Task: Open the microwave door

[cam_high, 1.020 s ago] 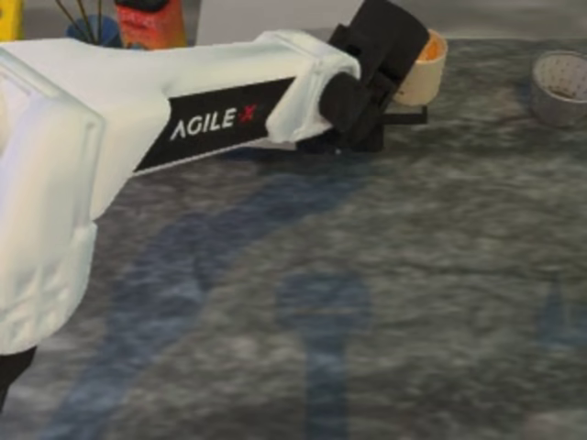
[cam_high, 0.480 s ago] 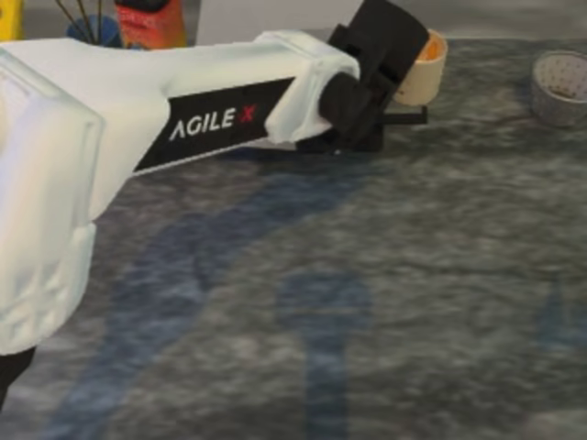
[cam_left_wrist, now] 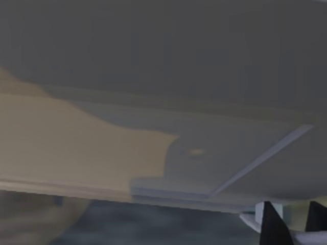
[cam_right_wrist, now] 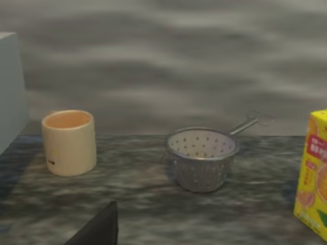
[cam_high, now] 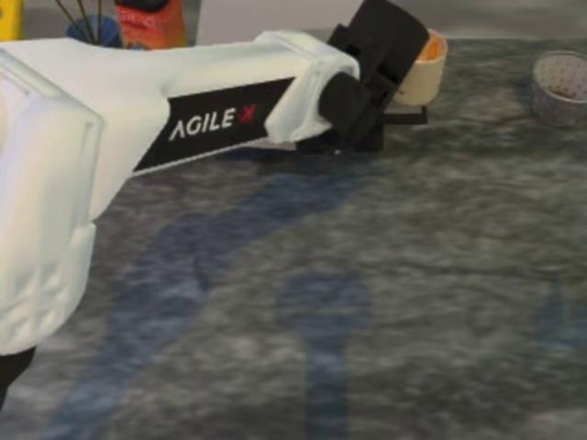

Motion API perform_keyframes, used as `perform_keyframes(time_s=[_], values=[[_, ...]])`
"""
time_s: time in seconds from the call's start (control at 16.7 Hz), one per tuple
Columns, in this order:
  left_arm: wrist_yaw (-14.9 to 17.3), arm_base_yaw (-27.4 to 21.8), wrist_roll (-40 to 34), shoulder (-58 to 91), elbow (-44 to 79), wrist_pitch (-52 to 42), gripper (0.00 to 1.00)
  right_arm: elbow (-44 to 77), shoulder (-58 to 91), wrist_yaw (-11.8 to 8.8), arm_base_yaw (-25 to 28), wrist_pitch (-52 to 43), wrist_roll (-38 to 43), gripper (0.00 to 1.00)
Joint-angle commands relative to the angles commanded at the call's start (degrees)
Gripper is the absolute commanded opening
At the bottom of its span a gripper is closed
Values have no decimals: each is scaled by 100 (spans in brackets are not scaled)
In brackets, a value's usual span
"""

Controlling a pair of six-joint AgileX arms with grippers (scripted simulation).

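The microwave point(cam_high: 275, 18) shows as a pale grey box at the table's far edge, mostly hidden behind my left arm. Up close, the left wrist view is filled by the grey microwave door point(cam_left_wrist: 168, 56), with a beige lit patch showing on its front, and the door is still shut. My left gripper point(cam_high: 381, 87) is at the door's edge, shut on the pale bar handle point(cam_left_wrist: 263, 212) that lies between its dark fingertips point(cam_left_wrist: 271, 227). My right gripper point(cam_right_wrist: 99, 229) is outside the top view and shows only as a dark tip low in its own wrist view.
A beige cup point(cam_high: 426, 64) stands just behind the left gripper, also seen as the cup point(cam_right_wrist: 69, 143). A metal strainer point(cam_high: 559, 87) sits at the far right. A yellow carton point(cam_right_wrist: 314, 173) stands near it. An orange container point(cam_high: 151, 23) and blue pot point(cam_high: 92, 29) are far left.
Almost nothing differs; the left gripper has crept very slightly at the door's edge.
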Motion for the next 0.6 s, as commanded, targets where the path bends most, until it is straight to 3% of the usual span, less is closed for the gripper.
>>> perform_keyframes(time_s=[0.6], values=[[102, -11, 122, -121, -197, 141, 0, 0, 0, 0, 0, 0, 0, 100]])
